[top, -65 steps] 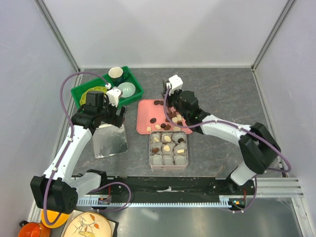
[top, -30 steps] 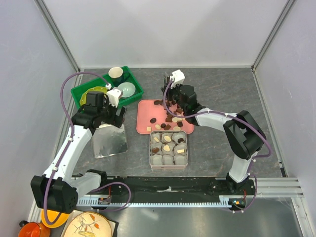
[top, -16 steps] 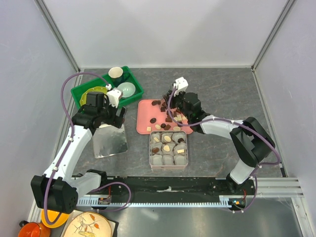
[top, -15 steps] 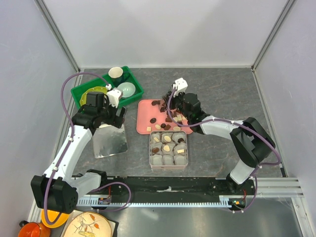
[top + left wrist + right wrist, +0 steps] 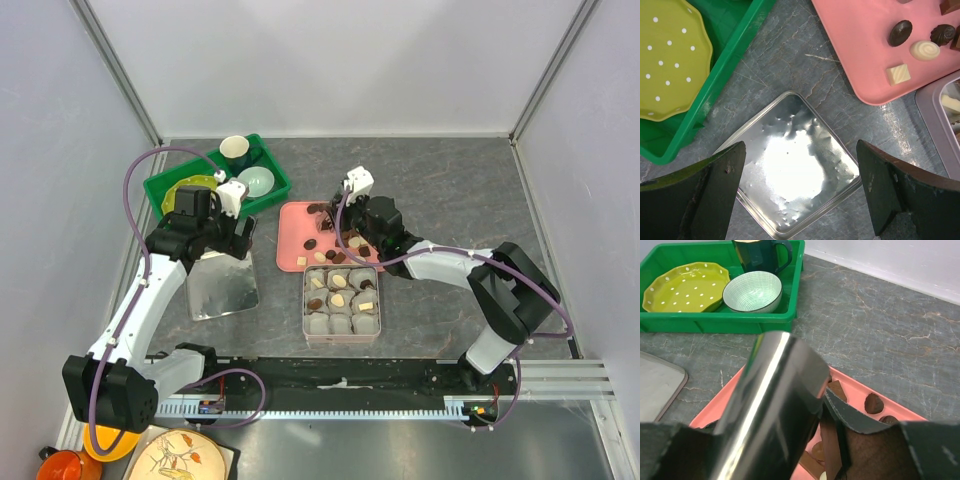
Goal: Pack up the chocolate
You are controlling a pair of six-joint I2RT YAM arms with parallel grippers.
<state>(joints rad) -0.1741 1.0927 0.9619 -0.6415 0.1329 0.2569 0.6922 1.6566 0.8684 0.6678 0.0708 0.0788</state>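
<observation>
Loose chocolate pieces, dark and cream, lie on a pink tray; three of them show at the tray's edge. More sit in grey paper cups in the open tin. My right gripper hangs low over the tray's far side. In the right wrist view that gripper is part open around a brown chocolate piece, above the tray. My left gripper is open over the silver lid, with nothing between its fingers.
A green bin at the back left holds a yellow dotted plate, a pale bowl and a dark mug. The lid lies flat between bin and tray. Grey walls close in the table.
My right gripper has come down over the tray's far side, jaws slightly wider. The left arm has not moved.
</observation>
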